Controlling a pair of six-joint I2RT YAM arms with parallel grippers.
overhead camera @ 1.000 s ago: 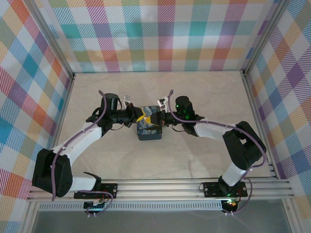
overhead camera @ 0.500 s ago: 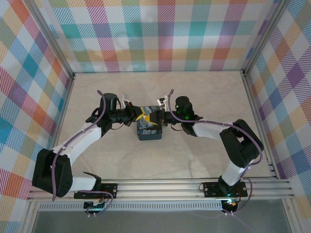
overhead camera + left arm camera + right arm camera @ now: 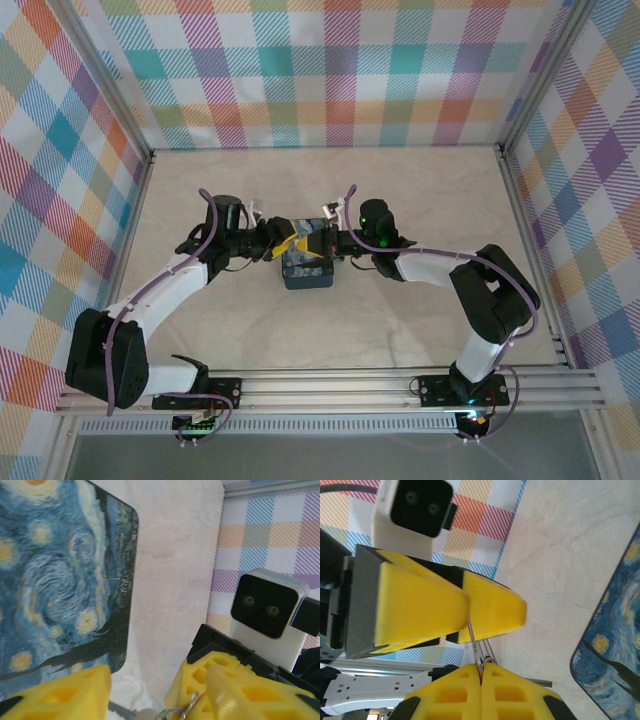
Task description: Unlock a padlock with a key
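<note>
Over the dark blue swirl-patterned box (image 3: 307, 270), my two grippers meet tip to tip. My right gripper (image 3: 481, 666) is shut on a thin silvery metal piece with a small ring, the key (image 3: 476, 645). That metal runs up between the yellow fingers (image 3: 420, 605) of the left gripper. My left gripper (image 3: 155, 680) stands open, with bare table showing between its fingers. The key (image 3: 192, 703) pokes out of the right gripper's pads there. A flat grey piece (image 3: 122, 711) hangs by the ring. The padlock's dark body is hidden.
The box (image 3: 60, 580) lies on a pale marble-look table (image 3: 400, 180) walled by plaid panels. An aluminium rail (image 3: 330, 385) runs along the near edge at the arm bases. The right arm's white wrist camera (image 3: 267, 615) sits close behind its fingers.
The left gripper's fingers have spread apart from shut. The right gripper has stayed shut, and both arms have barely shifted over the box.
</note>
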